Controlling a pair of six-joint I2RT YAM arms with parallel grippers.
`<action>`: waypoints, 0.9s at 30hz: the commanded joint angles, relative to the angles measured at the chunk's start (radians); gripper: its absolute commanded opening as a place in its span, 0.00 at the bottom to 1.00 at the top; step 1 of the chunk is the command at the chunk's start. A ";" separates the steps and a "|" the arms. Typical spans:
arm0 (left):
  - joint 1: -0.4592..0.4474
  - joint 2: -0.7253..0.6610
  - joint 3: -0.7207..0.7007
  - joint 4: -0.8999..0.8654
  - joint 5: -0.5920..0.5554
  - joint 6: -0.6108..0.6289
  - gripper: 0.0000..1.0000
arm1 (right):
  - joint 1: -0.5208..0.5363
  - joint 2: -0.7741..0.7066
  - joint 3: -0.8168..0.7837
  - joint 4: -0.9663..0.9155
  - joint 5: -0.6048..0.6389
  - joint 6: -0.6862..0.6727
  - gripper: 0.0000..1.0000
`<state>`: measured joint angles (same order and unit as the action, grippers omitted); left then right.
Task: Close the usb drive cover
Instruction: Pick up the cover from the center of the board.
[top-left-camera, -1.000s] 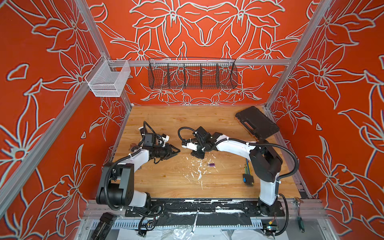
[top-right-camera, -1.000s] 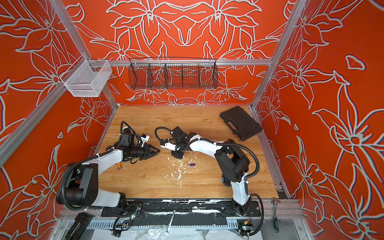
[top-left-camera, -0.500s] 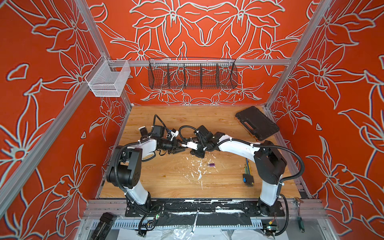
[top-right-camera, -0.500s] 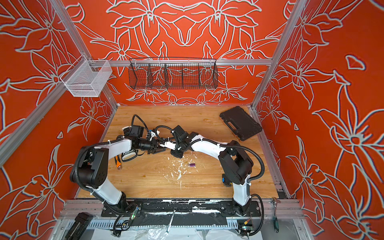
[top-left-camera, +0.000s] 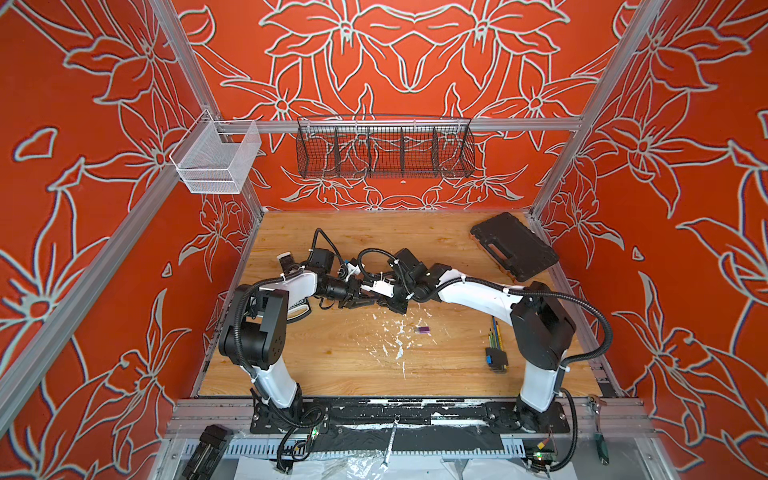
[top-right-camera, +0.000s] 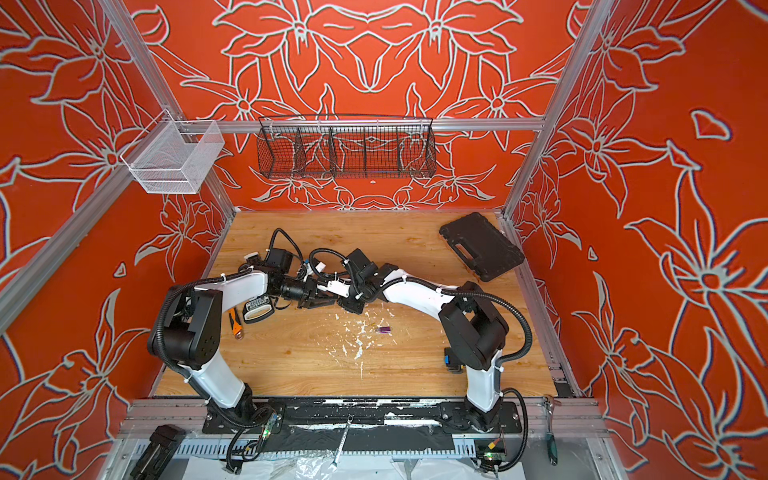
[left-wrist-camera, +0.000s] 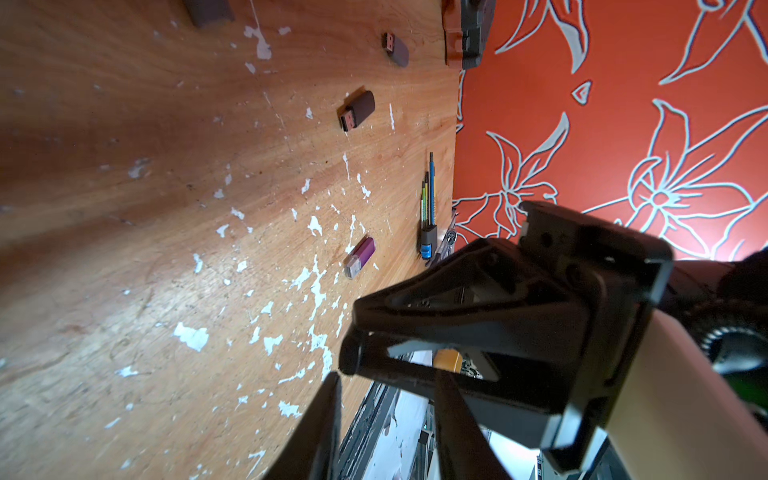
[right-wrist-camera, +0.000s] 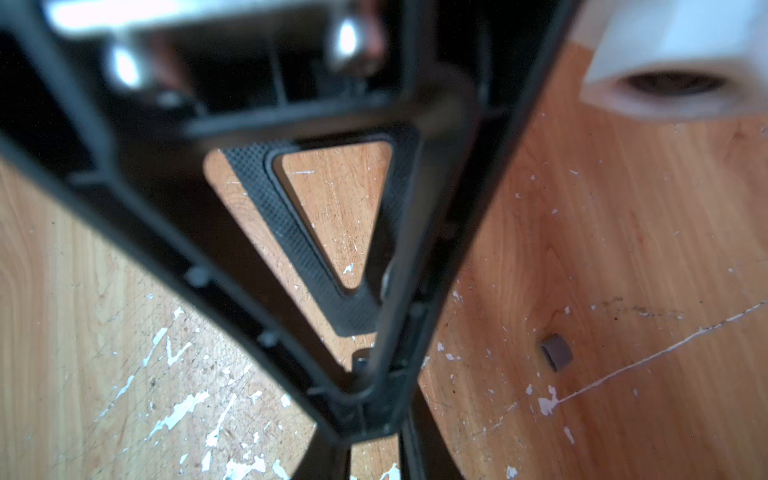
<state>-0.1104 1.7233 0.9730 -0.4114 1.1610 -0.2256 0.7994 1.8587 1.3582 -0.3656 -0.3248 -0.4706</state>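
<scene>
Inward, left arm (top-left-camera: 301, 286) and right arm (top-left-camera: 473, 295) stretch level, perhaps touching; left pincer (top-left-camera: 368, 300) parted, right pincer (top-left-camera: 388, 302) unreadable.

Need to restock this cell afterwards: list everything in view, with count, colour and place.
purple USB drive: 1, purple, clear cover on, mid table
brown USB drives: 2, brown, connectors bare, between it and tool case
brown cover: 1, brown, on table
hex key set: 1, multicoloured, black-blue holder, table's right side
tool case: 1, black, far right corner
wire basket: 1, black, back wall
mesh basket: 1, white, left rail
orange-handled tool: 1, orange, table's left edge
wrench: 1, silver, front ledge
left gripper: 1, black, jaws apart, hold unclear
right gripper: 1, black, jaws together, hold hidden
</scene>
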 joint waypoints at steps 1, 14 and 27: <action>-0.004 0.018 0.013 -0.061 0.032 0.052 0.34 | -0.003 -0.035 0.011 0.015 -0.039 -0.020 0.17; -0.006 0.013 0.027 -0.052 0.044 0.051 0.31 | -0.003 -0.058 -0.001 0.025 -0.059 -0.024 0.16; -0.015 0.013 0.053 -0.053 0.075 0.051 0.26 | -0.003 -0.069 -0.009 0.063 -0.099 -0.010 0.17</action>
<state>-0.1108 1.7252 1.0080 -0.4477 1.1938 -0.1974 0.7910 1.8267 1.3582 -0.3531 -0.3717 -0.4706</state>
